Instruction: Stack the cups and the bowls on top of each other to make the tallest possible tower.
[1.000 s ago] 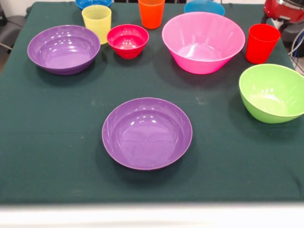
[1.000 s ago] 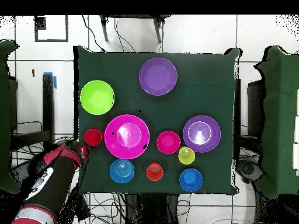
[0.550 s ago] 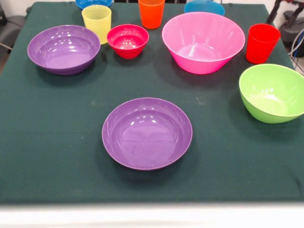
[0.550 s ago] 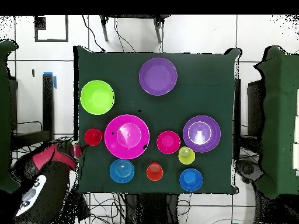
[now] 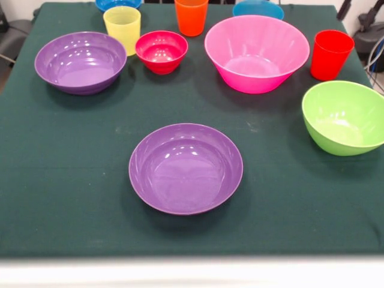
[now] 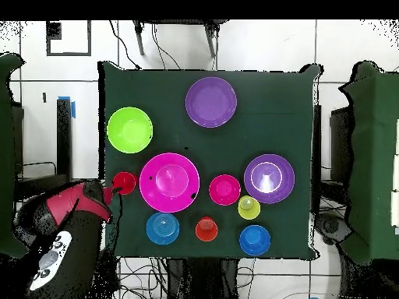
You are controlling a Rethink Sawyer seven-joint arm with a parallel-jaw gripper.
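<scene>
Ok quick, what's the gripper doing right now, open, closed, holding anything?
Gripper: open. The overhead view shows it, at the table's edge beside the red cup; nothing is visibly held.

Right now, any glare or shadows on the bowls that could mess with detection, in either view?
Front view: bright specular streaks inside the near purple bowl and the far purple bowl; soft shadows on the green cloth under each rim. Overhead view: a white hotspot in one purple bowl, a fainter one in the pink bowl.
</scene>
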